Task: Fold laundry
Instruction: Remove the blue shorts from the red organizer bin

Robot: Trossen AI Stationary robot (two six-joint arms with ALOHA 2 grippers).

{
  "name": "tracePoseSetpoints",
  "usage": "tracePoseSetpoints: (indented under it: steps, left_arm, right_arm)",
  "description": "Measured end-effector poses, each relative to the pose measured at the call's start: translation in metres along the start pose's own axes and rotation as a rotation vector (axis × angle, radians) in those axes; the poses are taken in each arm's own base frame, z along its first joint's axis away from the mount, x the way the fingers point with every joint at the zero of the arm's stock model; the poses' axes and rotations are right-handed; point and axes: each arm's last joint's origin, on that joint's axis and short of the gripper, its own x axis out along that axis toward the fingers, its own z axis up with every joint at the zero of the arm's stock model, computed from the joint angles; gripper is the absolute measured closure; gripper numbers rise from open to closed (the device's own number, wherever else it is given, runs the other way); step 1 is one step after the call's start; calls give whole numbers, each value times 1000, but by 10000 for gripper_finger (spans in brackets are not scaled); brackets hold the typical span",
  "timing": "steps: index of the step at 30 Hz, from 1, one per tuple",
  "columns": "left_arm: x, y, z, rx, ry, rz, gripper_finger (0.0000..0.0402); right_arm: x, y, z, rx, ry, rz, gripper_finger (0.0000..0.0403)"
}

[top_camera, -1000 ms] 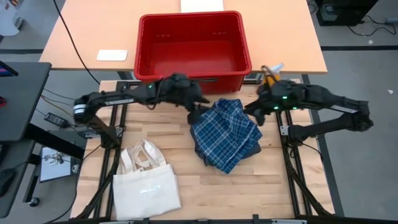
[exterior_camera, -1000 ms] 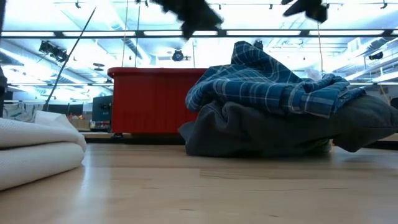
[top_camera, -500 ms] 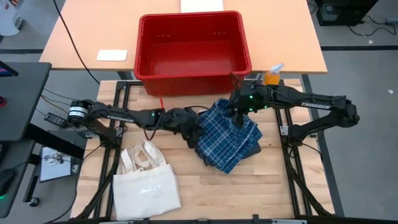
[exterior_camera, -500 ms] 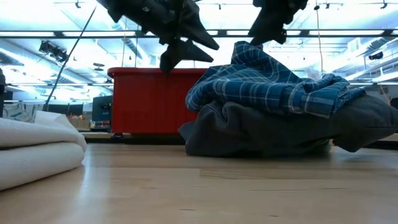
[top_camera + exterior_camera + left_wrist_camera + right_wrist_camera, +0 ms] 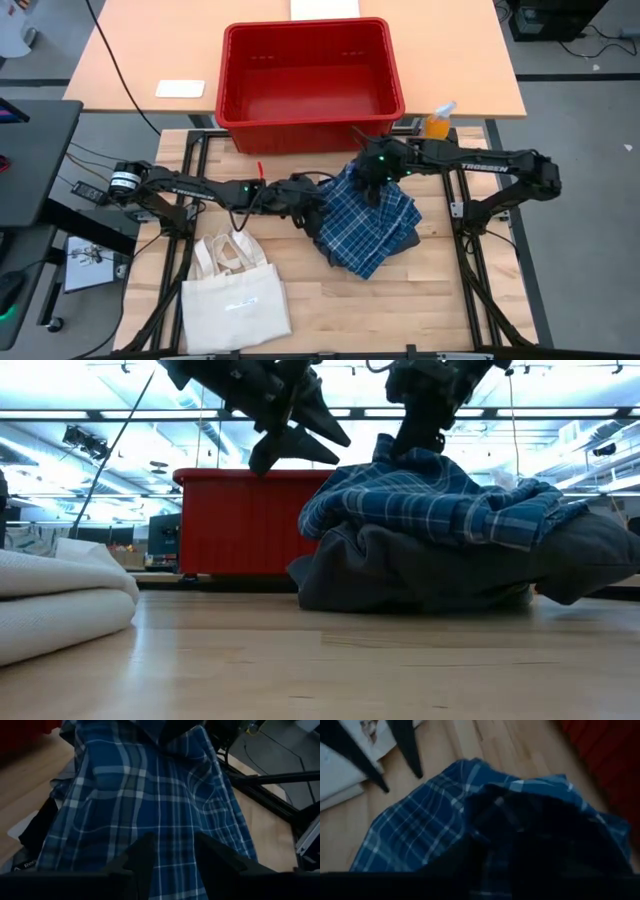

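Right gripper [image 5: 372,190] is down on the top edge of the plaid piece [image 5: 365,215], which lies heaped over dark garments [image 5: 430,570]; whether it has pinched cloth I cannot tell. Left gripper [image 5: 172,855] hovers parted, empty, just beside. Pick-up underway; next, open the right gripper and draw it back.

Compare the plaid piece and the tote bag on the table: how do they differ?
The plaid piece is blue-and-white checked; the tote bag is plain cream. The plaid piece lies rumpled on top of a dark garment; the tote bag lies flat on the wood. The right gripper is down on the plaid piece's far edge and the left gripper is beside it; no gripper is near the tote bag. Both are soft fabric on the same table.
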Motion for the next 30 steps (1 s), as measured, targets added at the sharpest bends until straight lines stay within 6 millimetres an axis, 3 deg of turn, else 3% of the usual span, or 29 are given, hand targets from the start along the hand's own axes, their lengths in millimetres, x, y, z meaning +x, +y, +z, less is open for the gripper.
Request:
tracePoseSetpoints:
  steps: [6,8,13,19,25,30]
  left_arm:
    - [0,-2,-1,-15,2,-6,258]
    - [0,-2,-1,-17,3,-5,258]
    - [0,-1,-1,-19,-5,6,258]
    - [0,1,0,-20,-41,60,258]
    - [0,3,2,-32,-60,83,258]
    - [0,3,3,-39,-64,81,258]
  right_arm:
    - [-25,-5,-7,65,8,22,378]
    - [-38,-11,-10,129,0,18,392]
    - [-61,-31,-25,304,52,-118,358]
    - [-65,-50,-42,370,204,-324,345]
    - [-70,-47,-39,408,179,-25,344]
    - [-80,-41,-46,369,166,79,330]
